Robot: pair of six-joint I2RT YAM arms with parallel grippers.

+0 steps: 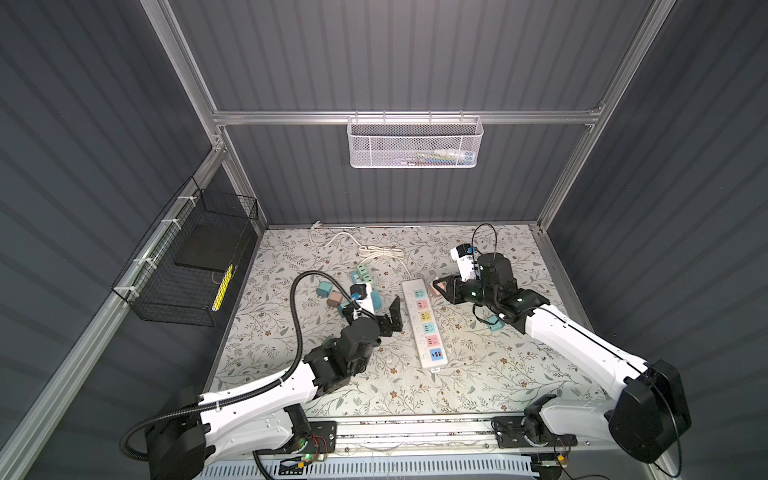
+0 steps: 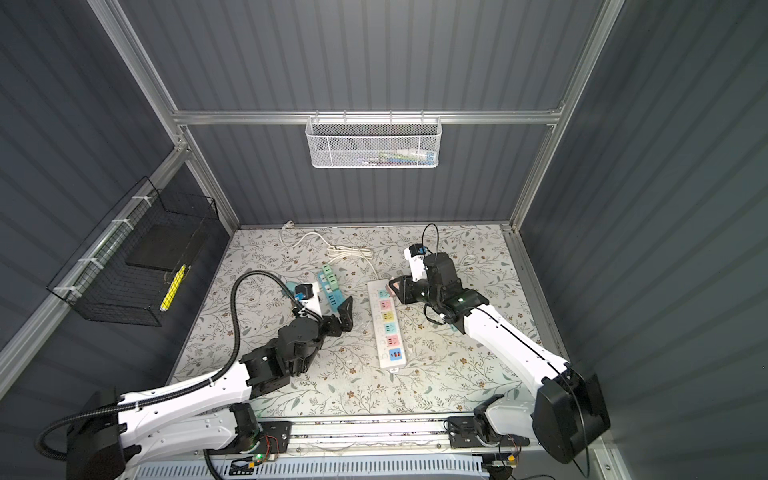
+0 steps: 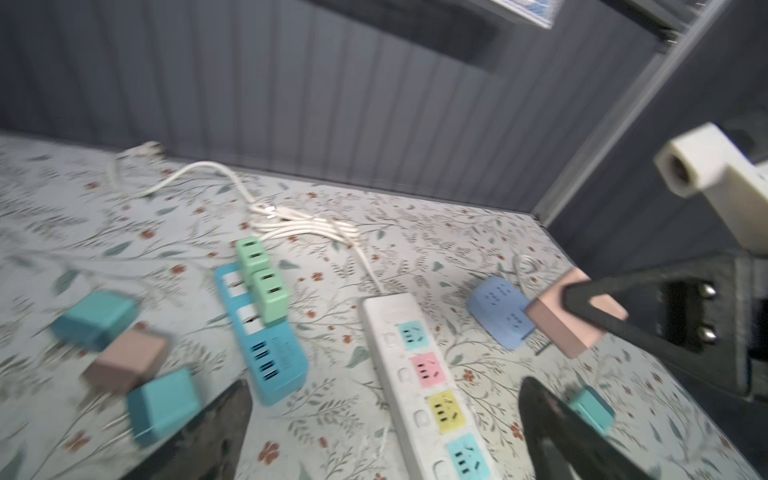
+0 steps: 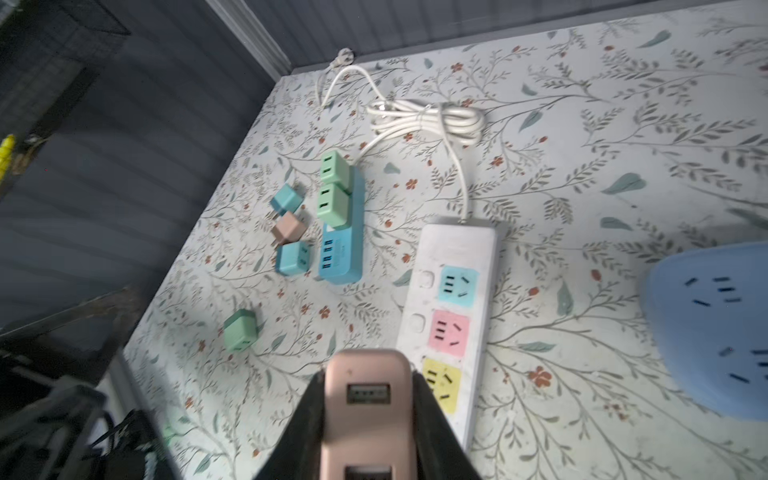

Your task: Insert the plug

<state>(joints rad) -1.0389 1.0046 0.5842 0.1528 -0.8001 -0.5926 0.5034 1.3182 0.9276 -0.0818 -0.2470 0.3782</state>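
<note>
Our right tool (image 4: 367,376) is clamped on the pink plug (image 3: 569,328), its two flat black fingers (image 4: 307,415) pressing the plug's smooth sides. The plug is a rounded, matte plastic block with rectangular USB slots in the face turned toward the wrist camera and thin metal prongs at its other end. In both top views it sits just beside the cord end of the white power strip (image 1: 423,332), on that strip's right. We cannot tell whether the prongs touch anything.

Our left tool (image 3: 384,384) is spread wide and holds nothing. Its dark tapered fingers (image 3: 232,415) are near the strip's left long edge.

The strip is a long, slim bar of white plastic with a row of coloured square sockets: teal, pink, yellow, teal, pink, then a blue USB panel. Its white cord (image 4: 424,120) lies in a loose bundle toward the back wall.

Left of it lies a shorter glossy blue strip (image 4: 340,253) with two mint-green adapters (image 4: 332,203) plugged in. Small teal cubes (image 4: 293,257), a dusty-pink cube (image 4: 288,227) and a green cube (image 4: 239,330) are scattered beside it. A pale blue rounded socket block (image 3: 498,311) rests to the right of the held plug.

Everything lies on a tabletop (image 1: 478,374) covered with a leaf-and-flower print.
</note>
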